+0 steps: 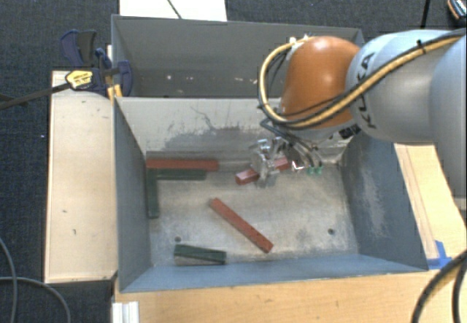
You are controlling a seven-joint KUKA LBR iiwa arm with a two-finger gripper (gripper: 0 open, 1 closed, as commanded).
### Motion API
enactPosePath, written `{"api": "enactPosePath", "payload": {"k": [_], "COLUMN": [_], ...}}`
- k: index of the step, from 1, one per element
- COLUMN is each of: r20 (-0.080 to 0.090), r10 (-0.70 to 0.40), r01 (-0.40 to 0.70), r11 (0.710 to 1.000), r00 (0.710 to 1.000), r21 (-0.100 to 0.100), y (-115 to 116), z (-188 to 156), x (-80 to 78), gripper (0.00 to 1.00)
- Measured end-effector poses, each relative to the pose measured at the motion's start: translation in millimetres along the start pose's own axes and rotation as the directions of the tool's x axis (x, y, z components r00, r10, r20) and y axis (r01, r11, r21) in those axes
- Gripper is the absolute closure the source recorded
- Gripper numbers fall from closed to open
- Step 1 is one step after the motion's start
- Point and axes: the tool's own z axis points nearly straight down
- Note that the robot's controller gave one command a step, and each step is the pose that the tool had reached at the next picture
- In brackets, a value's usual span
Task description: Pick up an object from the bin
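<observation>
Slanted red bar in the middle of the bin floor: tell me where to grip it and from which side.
Likely best: take the slanted red bar at mid-length, across its narrow width, coming straight down from above. It lies flat on the bin floor with bare floor along both long sides, and nothing touches it.

Single camera, mounted above the bin [139,168], angled obliquely downward; arm [408,88] enters from view right.
</observation>
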Motion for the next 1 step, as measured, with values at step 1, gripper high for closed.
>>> {"api": "enactPosePath", "payload": {"k": [1], "r20": [0.000], "r10": [-0.003], "r01": [0.003], "r11": [1.000], "r00": [1.000], "r21": [0.000], "y": [0.0], "z": [-32.1], "x": [-1.8], "gripper": [1.00]}}
